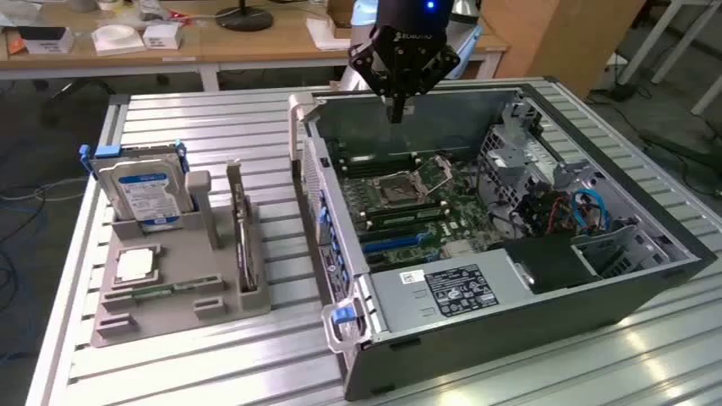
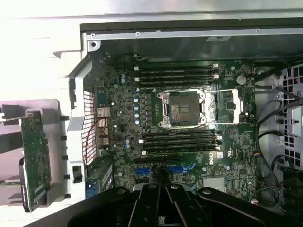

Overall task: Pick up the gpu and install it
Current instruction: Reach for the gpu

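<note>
gpu [image 2: 34,161] with one face hidden

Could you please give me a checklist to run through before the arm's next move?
1. Gripper free of load: ok, shut on nothing.
2. Gripper at the gpu: not ok, it hangs over the open case.
3. gpu standing on edge in the grey holder: ok.
4. Blue slot on the motherboard unoccupied: ok.
5. Fingers parted enough to take the gpu: not ok, shut.
</note>
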You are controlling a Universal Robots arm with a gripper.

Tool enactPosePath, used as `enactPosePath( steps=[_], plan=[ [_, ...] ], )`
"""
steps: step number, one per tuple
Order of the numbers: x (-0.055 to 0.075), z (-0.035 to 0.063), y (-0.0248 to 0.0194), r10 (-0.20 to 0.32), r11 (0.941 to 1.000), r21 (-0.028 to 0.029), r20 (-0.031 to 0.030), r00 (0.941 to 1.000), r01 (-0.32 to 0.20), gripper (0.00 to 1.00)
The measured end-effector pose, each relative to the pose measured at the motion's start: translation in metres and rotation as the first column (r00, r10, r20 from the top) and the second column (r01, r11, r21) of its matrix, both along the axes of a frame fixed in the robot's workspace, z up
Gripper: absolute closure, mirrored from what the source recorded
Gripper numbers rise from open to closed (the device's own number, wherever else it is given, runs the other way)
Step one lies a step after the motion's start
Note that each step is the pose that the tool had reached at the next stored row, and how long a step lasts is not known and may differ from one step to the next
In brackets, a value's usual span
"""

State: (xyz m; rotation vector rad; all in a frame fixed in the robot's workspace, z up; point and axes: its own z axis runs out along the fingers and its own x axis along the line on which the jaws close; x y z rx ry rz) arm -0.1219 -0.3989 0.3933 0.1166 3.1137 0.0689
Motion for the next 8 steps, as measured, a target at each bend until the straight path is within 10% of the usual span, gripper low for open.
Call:
enactPosePath(
  steps=[8],
  plan=[
    [0.0000,0.0000,0.0000,0.000,1.0000,0.0000,0.0000,1.0000,0.000,0.90]
  ],
)
